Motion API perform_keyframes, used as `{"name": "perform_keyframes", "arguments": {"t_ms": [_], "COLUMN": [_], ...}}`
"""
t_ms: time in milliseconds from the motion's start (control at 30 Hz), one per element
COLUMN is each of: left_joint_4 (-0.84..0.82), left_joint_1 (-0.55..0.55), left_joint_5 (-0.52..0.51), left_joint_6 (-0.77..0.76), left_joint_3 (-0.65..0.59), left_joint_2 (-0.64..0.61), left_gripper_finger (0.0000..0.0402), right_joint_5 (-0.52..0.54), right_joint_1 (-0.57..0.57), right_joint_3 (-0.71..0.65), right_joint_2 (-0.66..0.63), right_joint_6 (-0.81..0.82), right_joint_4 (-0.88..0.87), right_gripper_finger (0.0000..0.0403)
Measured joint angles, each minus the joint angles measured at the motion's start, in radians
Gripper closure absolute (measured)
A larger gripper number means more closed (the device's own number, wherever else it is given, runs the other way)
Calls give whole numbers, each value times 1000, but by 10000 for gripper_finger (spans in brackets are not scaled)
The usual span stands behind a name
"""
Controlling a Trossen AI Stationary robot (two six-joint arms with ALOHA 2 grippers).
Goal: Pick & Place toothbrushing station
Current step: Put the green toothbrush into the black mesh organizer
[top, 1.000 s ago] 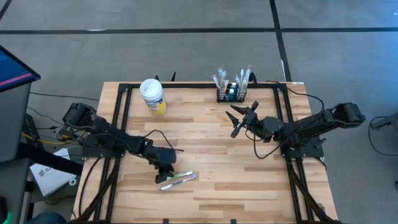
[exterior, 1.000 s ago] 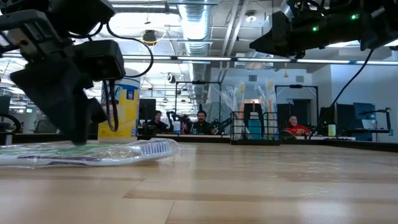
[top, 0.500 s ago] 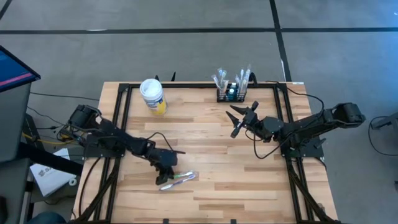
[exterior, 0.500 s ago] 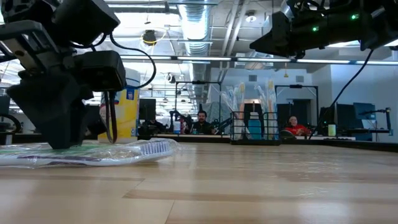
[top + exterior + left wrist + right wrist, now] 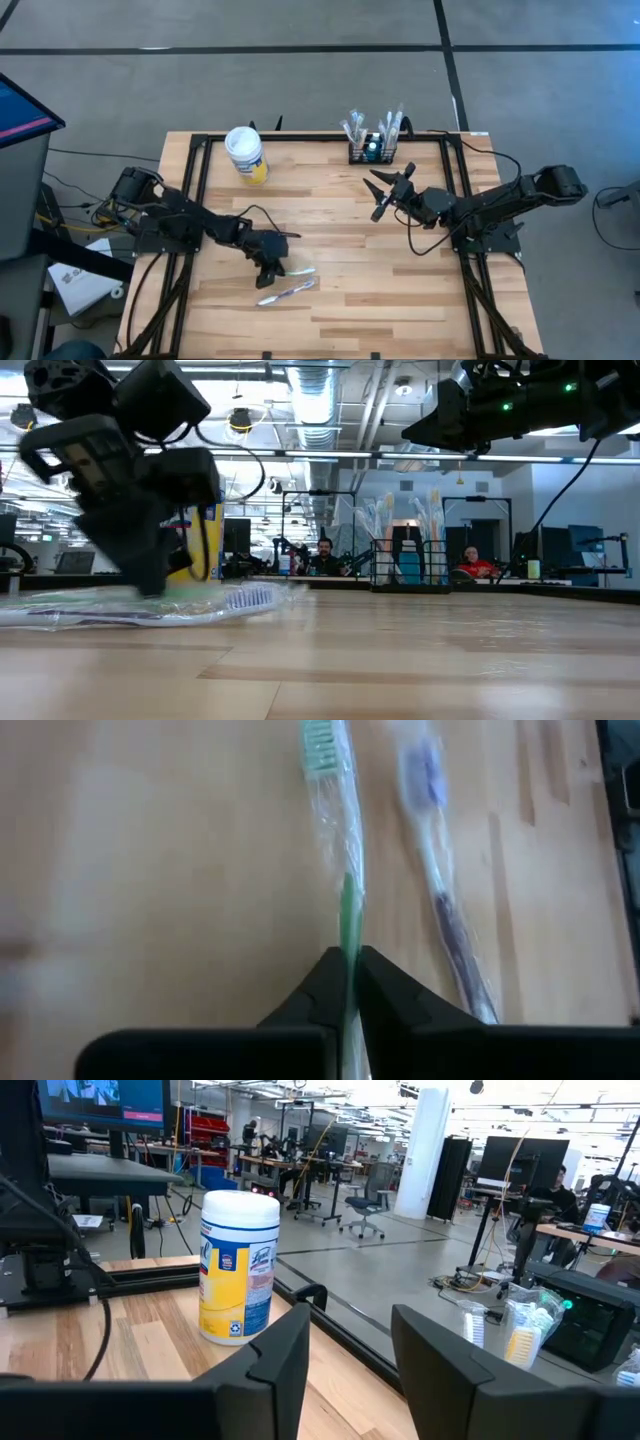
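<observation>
Two plastic-wrapped toothbrushes lie on the wooden table near its front: a green one [image 5: 335,830] and a purple one [image 5: 440,890] beside it. My left gripper [image 5: 350,960] is down at the table [image 5: 270,272], shut on the green toothbrush [image 5: 300,272]. The purple one [image 5: 283,292] lies loose just nearer the front edge. The toothbrushing station, a black wire-mesh caddy [image 5: 373,150], stands at the far edge with several wrapped brushes upright in it. My right gripper [image 5: 385,190] hovers open in front of the caddy, holding nothing. My left gripper pinches the green toothbrush's handle [image 5: 347,925] between its two fingers, plastic wrap included. The fingers slant down from the table's left side and the brush runs on ahead in line with them. Its head end [image 5: 320,745] stays low at the tabletop.
A white round tub with a yellow label [image 5: 246,153] stands at the far left of the table. Black frame rails [image 5: 195,200] run along both sides. People sit at desks in the room beyond the table. Bare wood lies between the two arms.
My left gripper has moved a little toward the table's right and down, and has shut on the green toothbrush. That brush has swung away from the purple one, which stays where it was. The right arm has kept still.
</observation>
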Motion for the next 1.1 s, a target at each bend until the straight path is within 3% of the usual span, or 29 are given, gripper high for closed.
{"name": "perform_keyframes", "arguments": {"t_ms": [467, 1100], "left_joint_4": [86, 470], "left_joint_1": [161, 344], "left_joint_5": [-308, -310], "left_joint_6": [226, 400], "left_joint_3": [52, 52], "left_joint_2": [-192, -224], "left_gripper_finger": [395, 395], "right_joint_5": [-8, -52], "right_joint_1": [0, -10], "right_joint_3": [0, 0], "right_joint_2": [0, 0], "right_joint_6": [16, 53], "right_joint_4": [-5, 5], "right_gripper_finger": [275, 276]}}
